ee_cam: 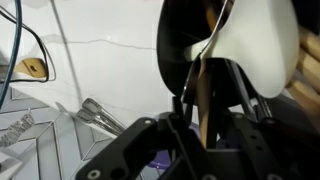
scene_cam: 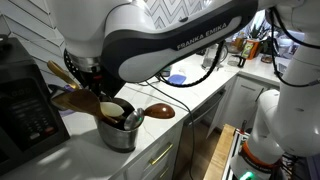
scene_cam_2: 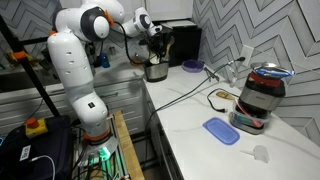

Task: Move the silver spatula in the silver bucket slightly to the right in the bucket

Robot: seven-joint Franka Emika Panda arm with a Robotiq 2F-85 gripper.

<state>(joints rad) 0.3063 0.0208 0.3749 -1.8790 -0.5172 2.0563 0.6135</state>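
Silver spatula (ee_cam: 203,90) stands near upright in silver bucket (scene_cam: 118,137) (handle up); gripper (ee_cam: 203,125) straddles it, grip unclear

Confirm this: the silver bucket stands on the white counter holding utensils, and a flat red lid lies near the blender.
Wrong in one respect: the flat lid is blue, not red, as an exterior view shows. The rest holds: the silver bucket stands on the white counter holding utensils, and the lid lies near the blender.
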